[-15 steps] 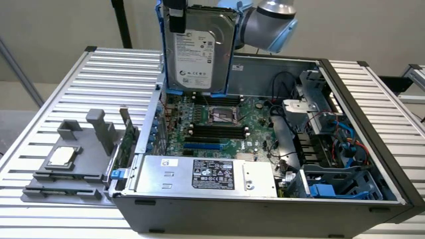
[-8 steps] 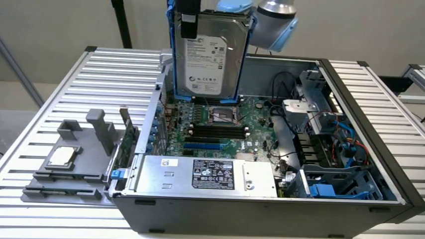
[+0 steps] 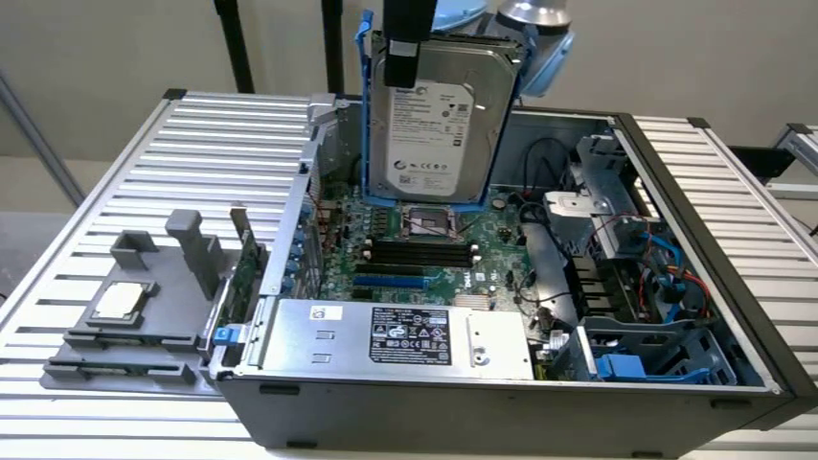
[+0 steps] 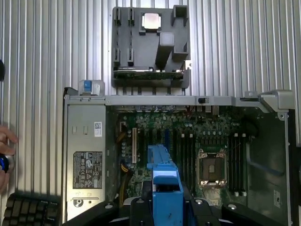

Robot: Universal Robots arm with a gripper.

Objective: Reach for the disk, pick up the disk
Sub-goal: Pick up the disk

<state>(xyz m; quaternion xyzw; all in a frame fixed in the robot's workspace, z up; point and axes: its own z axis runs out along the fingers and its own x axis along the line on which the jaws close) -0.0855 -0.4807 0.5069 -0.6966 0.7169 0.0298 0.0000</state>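
Observation:
The disk (image 3: 442,115) is a silver-grey hard drive with a white label in a bright blue carrier. It hangs upright in the air above the back of the open computer case (image 3: 511,407), clear of the motherboard (image 3: 422,254). My gripper (image 3: 420,50) is shut on the disk's upper edge, and one black finger (image 3: 406,57) comes down over its label side. In the wrist view I look along the blue carrier edge (image 4: 163,176) held between my fingers, down onto the case interior.
A power supply (image 3: 397,335) fills the case front, with cables and blue brackets (image 3: 639,369) on the exterior view's right. A grey fixture (image 3: 141,307) with a small silver chip (image 3: 118,300) sits on the ribbed table (image 3: 217,144). A person's hand (image 4: 4,150) is in the wrist view.

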